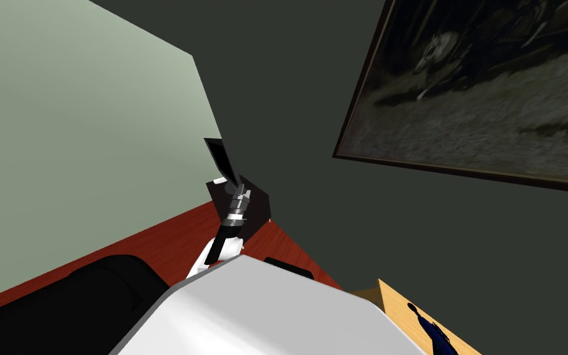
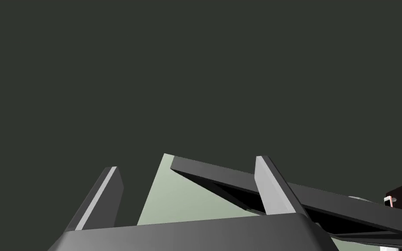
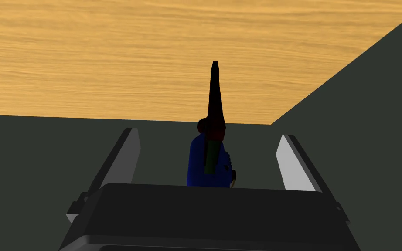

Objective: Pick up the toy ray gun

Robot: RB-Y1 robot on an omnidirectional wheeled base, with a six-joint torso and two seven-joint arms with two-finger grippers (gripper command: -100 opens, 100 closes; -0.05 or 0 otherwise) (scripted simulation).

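**Blue toy ray gun with a dark tapered barrel (image 3: 209,165): bracketed, not yet gripped**

Jaws of the right gripper (image 3: 207,134) stand apart, gun centred between them, no contact. It lies on a light wooden tabletop (image 3: 108,56). Step: pre-grasp. Next, probably: advance slightly, close on the blue body, lift. The left gripper (image 2: 186,162) is idle, fingers spread.

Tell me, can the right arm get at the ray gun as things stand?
Probably yes. The ray gun lies on the wooden top, directly between the open right fingers, and nothing shows in the gap to block them.
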